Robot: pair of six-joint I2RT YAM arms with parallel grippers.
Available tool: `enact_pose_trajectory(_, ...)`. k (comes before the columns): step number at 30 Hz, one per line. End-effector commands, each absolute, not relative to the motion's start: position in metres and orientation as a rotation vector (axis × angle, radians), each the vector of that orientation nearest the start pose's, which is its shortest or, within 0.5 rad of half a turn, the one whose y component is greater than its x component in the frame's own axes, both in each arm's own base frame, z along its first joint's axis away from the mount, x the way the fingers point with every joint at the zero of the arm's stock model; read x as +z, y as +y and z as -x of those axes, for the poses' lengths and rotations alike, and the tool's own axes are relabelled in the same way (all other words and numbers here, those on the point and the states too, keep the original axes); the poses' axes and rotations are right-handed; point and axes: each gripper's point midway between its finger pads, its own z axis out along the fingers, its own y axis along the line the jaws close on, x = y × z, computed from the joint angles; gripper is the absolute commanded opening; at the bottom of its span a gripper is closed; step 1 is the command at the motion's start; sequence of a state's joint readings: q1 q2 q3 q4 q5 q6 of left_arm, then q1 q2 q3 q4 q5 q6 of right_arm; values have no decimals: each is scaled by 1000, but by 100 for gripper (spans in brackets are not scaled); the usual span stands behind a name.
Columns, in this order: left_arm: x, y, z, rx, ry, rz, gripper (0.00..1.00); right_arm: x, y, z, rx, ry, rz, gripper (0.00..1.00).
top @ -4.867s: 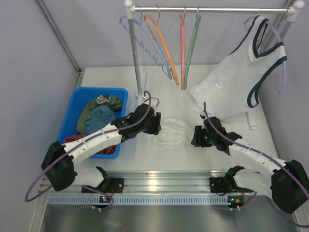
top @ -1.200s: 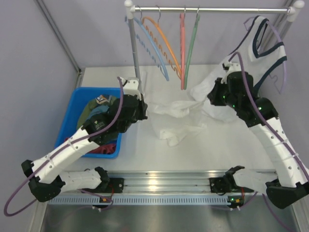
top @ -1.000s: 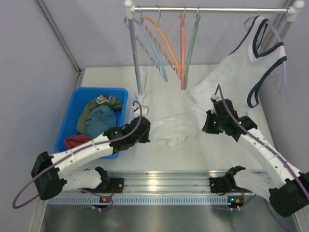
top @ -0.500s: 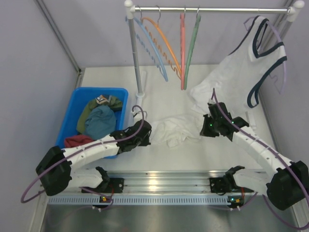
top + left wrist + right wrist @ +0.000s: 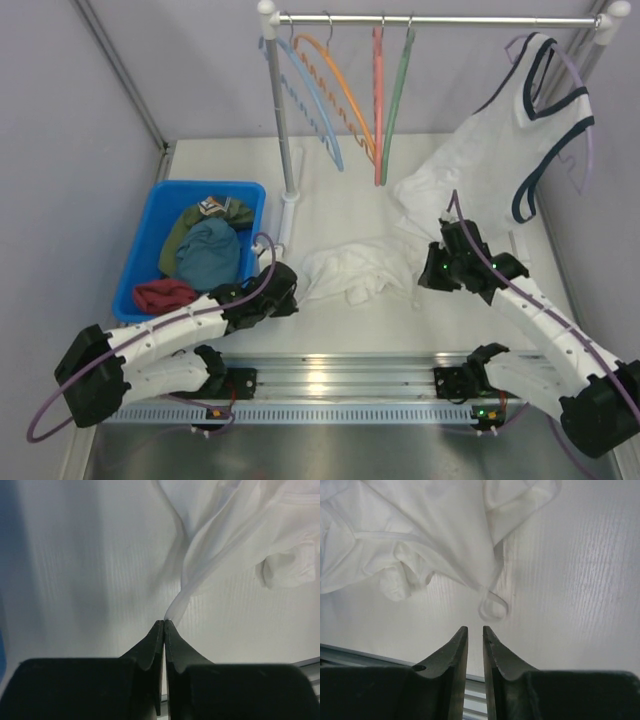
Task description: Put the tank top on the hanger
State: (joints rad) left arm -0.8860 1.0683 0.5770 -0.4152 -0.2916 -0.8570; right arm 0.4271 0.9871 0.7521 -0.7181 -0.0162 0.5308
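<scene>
The all-white tank top lies crumpled on the table between my two arms. My left gripper is at its left edge, low over the table. In the left wrist view the left gripper is shut on a thin drawn-out strip of the tank top. My right gripper sits just right of the cloth. The right wrist view shows the right gripper with a narrow empty gap; a strap loop of the tank top lies just ahead of the tips. The sage-green hanger hangs on the rail.
A blue bin of clothes stands at the left. The rack's post rises behind the cloth, with light-blue, orange and salmon-red hangers. A navy-trimmed tank top on a lavender hanger hangs at the right.
My right gripper's jaws have parted and the strap loop now lies free ahead of them. My left gripper has drawn back toward the near left, pulling a strip of cloth with it.
</scene>
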Motion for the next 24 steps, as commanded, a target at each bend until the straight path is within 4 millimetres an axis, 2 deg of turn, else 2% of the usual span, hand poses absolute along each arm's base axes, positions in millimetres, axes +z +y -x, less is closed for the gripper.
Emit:
enact_pose_trajectory(1,60,-188,-173,-440,2499,134,8,111,113,-195,387,2580,-188,19)
enact_pose_trajectory(2,60,-187,-172,-442,2499,138,18,111,112,-192,389,2581,-196,25)
enact_pose_trajectory(5,63,-186,-171,-451,2492,129,29,115,111,-189,407,2563,-212,33)
enact_pose_trajectory(6,65,-186,-171,-454,2488,124,36,119,111,-190,413,2546,-207,36)
enact_pose_trajectory(9,75,-187,-174,-456,2466,106,45,142,111,-203,402,2474,-174,50)
enact_pose_trajectory(12,94,-189,-181,-457,2434,82,46,181,119,-222,433,2390,-121,55)
enact_pose_trajectory(14,103,-191,-184,-461,2411,54,46,197,123,-231,444,2351,-93,58)
enact_pose_trajectory(15,108,-192,-186,-466,2398,46,47,218,125,-238,461,2295,-82,60)
enact_pose_trajectory(17,123,-196,-191,-478,2366,22,47,243,123,-249,446,2218,-79,65)
enact_pose_trajectory(18,133,-200,-195,-490,2348,16,47,269,120,-259,427,2157,-95,65)
enact_pose_trajectory(20,141,-201,-197,-485,2338,-5,47,295,119,-268,411,2112,-90,64)
enact_pose_trajectory(21,144,-202,-199,-485,2335,-11,47,328,119,-272,420,2052,-88,63)
enact_pose_trajectory(22,153,-205,-201,-498,2315,-20,47,334,121,-281,405,2054,-87,63)
enact_pose_trajectory(24,158,-206,-203,-499,2306,-28,47,359,122,-291,397,2001,-71,63)
